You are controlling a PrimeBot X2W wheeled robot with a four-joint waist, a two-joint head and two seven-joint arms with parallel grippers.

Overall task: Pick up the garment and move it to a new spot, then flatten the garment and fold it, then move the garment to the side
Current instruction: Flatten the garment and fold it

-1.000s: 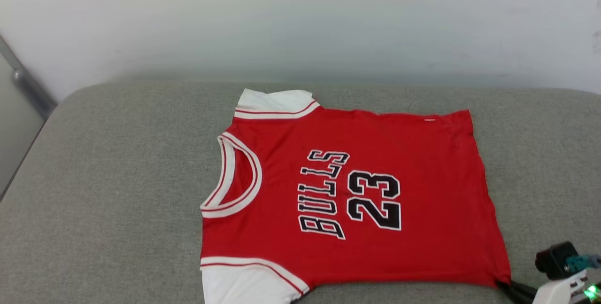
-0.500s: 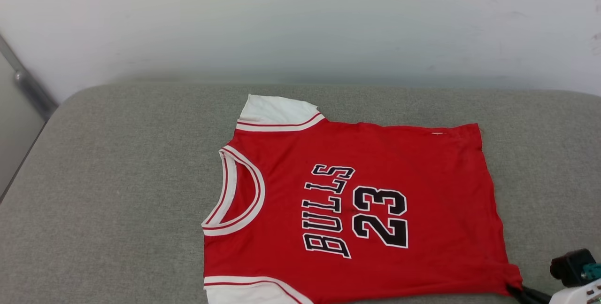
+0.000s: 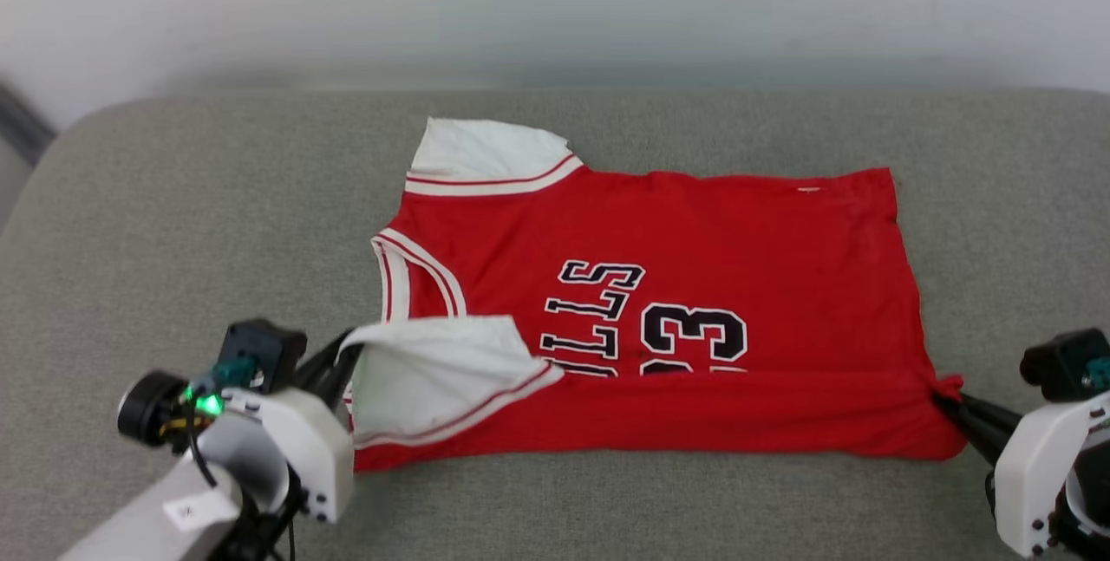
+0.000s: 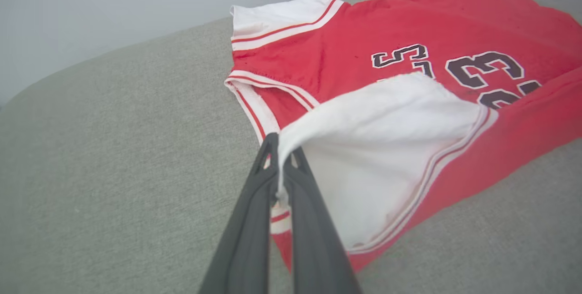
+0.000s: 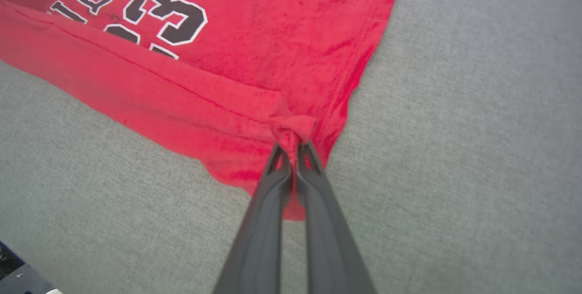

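The garment lay flat a second ago (the head camera has shifted too). Now its near edge is rolled over, and the white sleeve covers part of the collar. The left gripper is clenched on that sleeve and the right gripper on the hem corner. The garment lies mid-bench, so you have started the fold.

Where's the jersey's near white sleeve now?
In the head view, lower left of the jersey: the white sleeve is folded back over the collar, its edge pinched in the left gripper.
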